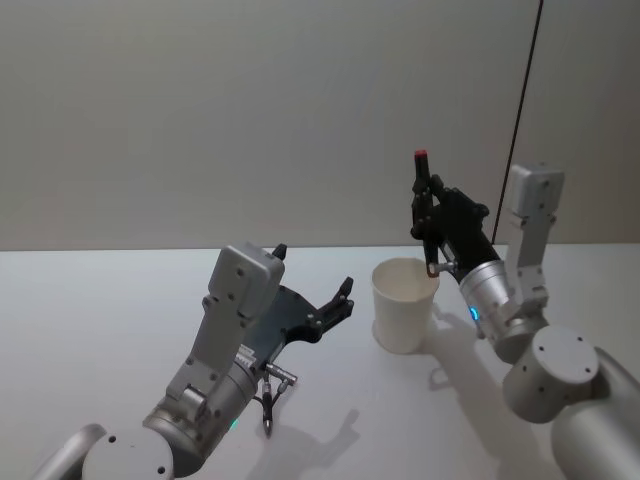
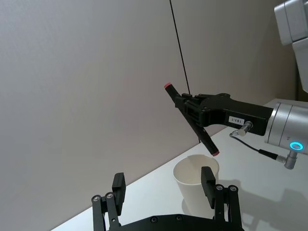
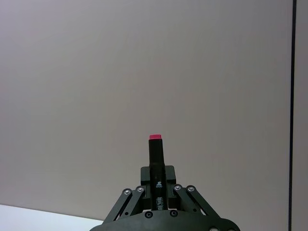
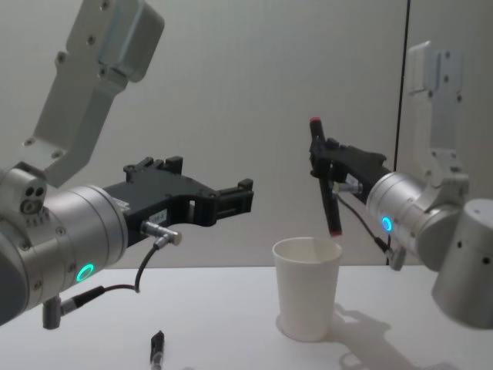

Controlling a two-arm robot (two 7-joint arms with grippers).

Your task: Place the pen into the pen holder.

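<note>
My right gripper (image 1: 425,215) is shut on the pen (image 1: 421,165), a black stick with red ends, gripping it around the middle. The pen hangs nearly upright and slightly tilted, its lower tip (image 4: 335,230) just above the rim of the pen holder (image 4: 306,289) on its right side. The pen holder (image 1: 403,305) is a white paper cup that stands upright on the white table. In the left wrist view the pen (image 2: 190,118) slants over the cup (image 2: 195,185). My left gripper (image 1: 315,270) hovers open and holds nothing, to the left of the cup and higher than it.
A small dark object (image 4: 157,345) lies on the table (image 1: 120,300) near my left arm, beside its dangling cable (image 1: 270,385). A thin black line (image 1: 525,100) runs down the plain wall behind the right arm.
</note>
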